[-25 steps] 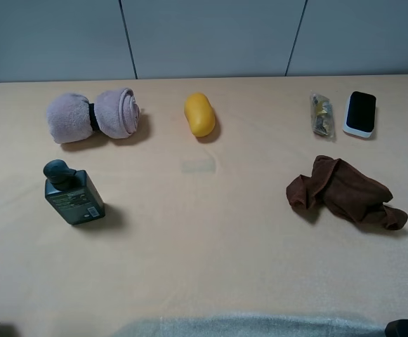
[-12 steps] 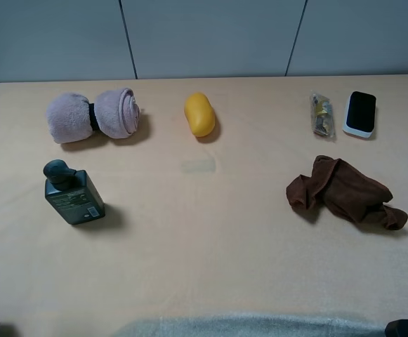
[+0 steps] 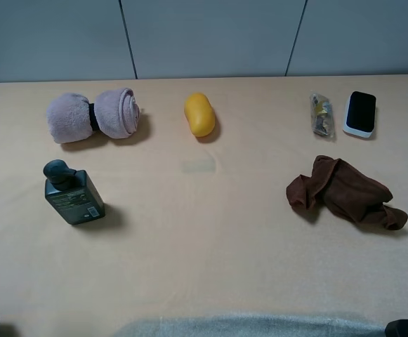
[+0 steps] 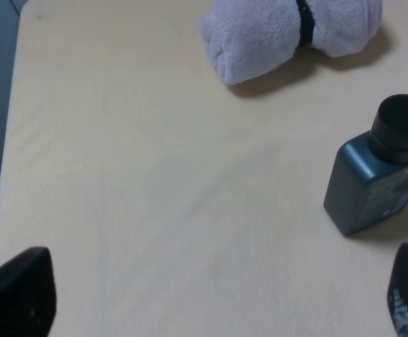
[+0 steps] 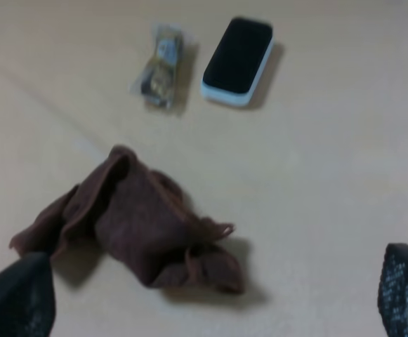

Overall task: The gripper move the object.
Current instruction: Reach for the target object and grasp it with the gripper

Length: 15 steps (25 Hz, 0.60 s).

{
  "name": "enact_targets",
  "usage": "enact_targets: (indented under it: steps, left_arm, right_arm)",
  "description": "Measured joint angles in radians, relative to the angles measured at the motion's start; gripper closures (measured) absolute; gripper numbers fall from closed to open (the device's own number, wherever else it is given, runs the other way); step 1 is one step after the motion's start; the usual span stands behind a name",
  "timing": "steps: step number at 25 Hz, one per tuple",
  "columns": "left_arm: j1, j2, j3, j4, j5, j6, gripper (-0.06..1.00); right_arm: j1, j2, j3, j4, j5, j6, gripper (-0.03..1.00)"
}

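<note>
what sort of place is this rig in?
Likely a lab test bench, not a home: a plain beige table against blank grey wall panels, with unrelated items spaced apart, such as a rolled pink towel, a dark green pump bottle and a crumpled brown cloth.

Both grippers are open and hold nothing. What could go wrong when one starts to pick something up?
The brown cloth is loose and crumpled, so the right gripper may lift only one fold. The packet lies close beside the black device; reaching for one may push the other. The yellow object is rounded and may roll if nudged.
</note>
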State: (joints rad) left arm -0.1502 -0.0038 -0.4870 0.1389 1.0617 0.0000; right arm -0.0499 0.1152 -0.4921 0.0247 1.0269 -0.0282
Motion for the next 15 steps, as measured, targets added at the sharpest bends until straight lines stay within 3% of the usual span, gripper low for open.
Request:
enact_targets:
  steps: [7,15]
  left_arm:
    - [0.0,0.0,0.0,0.0,0.0,0.0,0.01]
    - [0.0,0.0,0.0,0.0,0.0,0.0,0.01]
  right_arm:
    - [0.0,0.126,-0.014,0.043,0.0,-0.023,0.28]
    - [0.0,0.303,-0.158,0.05,0.0,-0.056,0.28]
